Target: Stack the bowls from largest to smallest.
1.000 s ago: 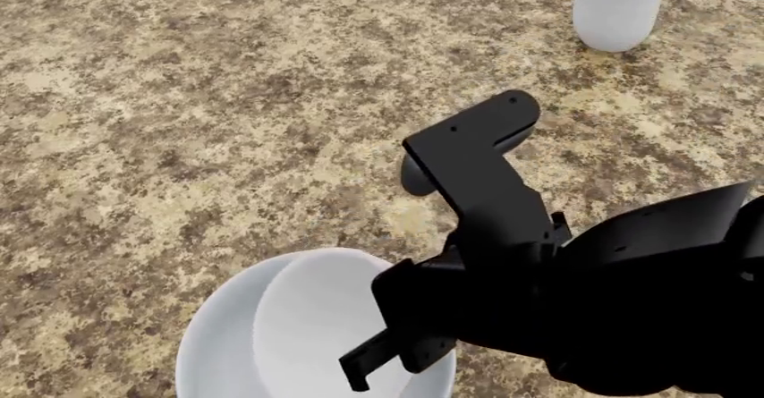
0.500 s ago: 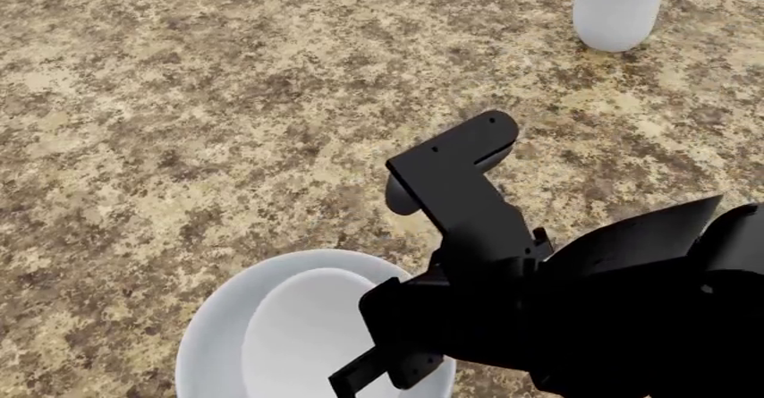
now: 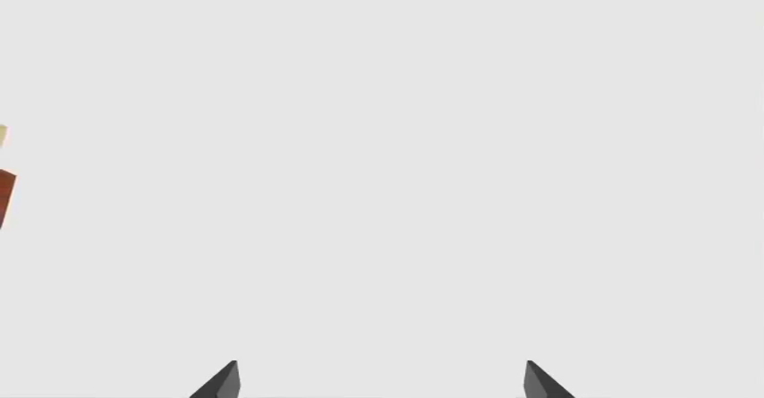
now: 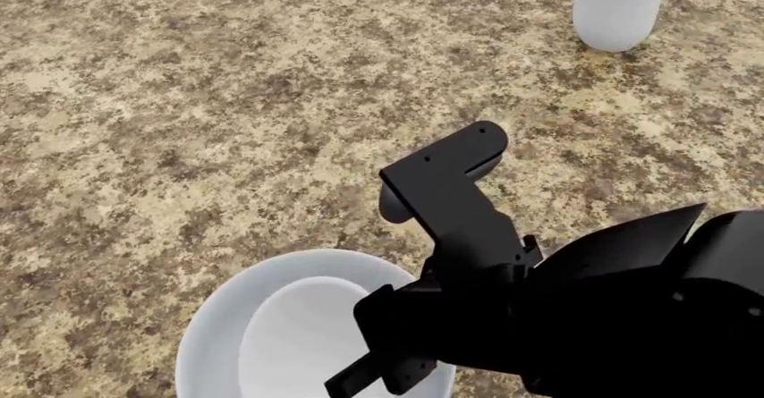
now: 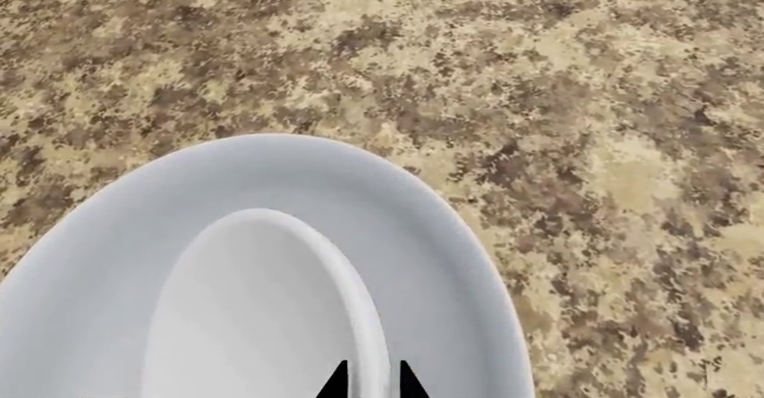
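Observation:
The large white bowl [image 4: 213,331] sits on the speckled counter at the near edge of the head view, and it also shows in the right wrist view [image 5: 448,237]. A smaller white bowl [image 4: 299,335] sits tilted inside it. My right gripper [image 4: 358,373] is shut on that smaller bowl's rim. In the right wrist view the rim [image 5: 358,300] runs between the two fingertips of the right gripper [image 5: 371,382]. My left gripper [image 3: 379,382] is open and empty before a blank pale surface, and it is out of the head view. The deep cup-like bowl is out of view.
A taller white pot [image 4: 616,9] with a red-and-green plant stands at the far right of the brown speckled counter [image 4: 179,103]. My right arm's black links cover the near right part of the head view.
My right arm has moved down and a little left. The smaller bowl has sunk lower into the large bowl.

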Robot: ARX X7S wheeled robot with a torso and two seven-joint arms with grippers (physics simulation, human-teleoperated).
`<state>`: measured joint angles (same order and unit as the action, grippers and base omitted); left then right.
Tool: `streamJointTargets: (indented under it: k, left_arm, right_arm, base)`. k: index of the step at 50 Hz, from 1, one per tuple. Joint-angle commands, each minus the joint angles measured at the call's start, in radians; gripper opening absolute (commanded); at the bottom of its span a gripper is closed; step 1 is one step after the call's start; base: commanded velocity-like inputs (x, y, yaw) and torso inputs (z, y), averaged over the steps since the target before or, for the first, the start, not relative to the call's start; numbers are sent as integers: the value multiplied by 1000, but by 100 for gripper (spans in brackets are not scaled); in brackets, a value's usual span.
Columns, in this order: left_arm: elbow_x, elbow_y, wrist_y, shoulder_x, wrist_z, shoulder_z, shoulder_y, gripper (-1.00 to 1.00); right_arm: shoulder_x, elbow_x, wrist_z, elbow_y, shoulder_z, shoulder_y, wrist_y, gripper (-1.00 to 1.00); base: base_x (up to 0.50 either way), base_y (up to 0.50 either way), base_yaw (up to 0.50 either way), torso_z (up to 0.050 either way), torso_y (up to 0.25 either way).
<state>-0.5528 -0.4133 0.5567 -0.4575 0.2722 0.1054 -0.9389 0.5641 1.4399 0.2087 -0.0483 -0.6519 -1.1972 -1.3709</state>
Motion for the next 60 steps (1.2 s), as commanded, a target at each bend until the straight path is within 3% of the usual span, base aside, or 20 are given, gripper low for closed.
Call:
streamJointTargets:
  k: [1,7,8,29,37,49,60]
  left_arm:
    - [24,15,7,13,-18,-20,1,100]
    - [23,13,7,13,-15,-19,3,100]
    - [23,13,7,13,-15,-18,3,100]
    - [16,10,12,9,-10,-18,-3,100]
    - [13,11,16,8,-8,-17,-14,100]
    - [23,21,2,10,-10,-6,-3,100]
    - [26,32,-12,16,-6,-6,-1,100]
  right_arm:
    - [-14,-25,-39,-5,11,-5,11,-100]
    - [-9,-19,-36,-9,9,-5,12,-100]
    - [-9,-14,-33,-7,10,-5,11,100]
    - [-2,-4,-33,-11,-3,-15,21,100]
    - [3,81,28,-24,49,-82,5,100]
    - [45,239,209,-48,106,-172,-17,100]
    - [150,512,491,-61,76,-248,-27,100]
  base:
    - [0,0,0,0,0]
    - [0,0,0,0,2]
    - [0,0,0,0,0]
    - [0,0,0,0,0]
    - [0,0,0,0,0]
    - [0,0,0,0,0]
    - [0,0,0,0,0]
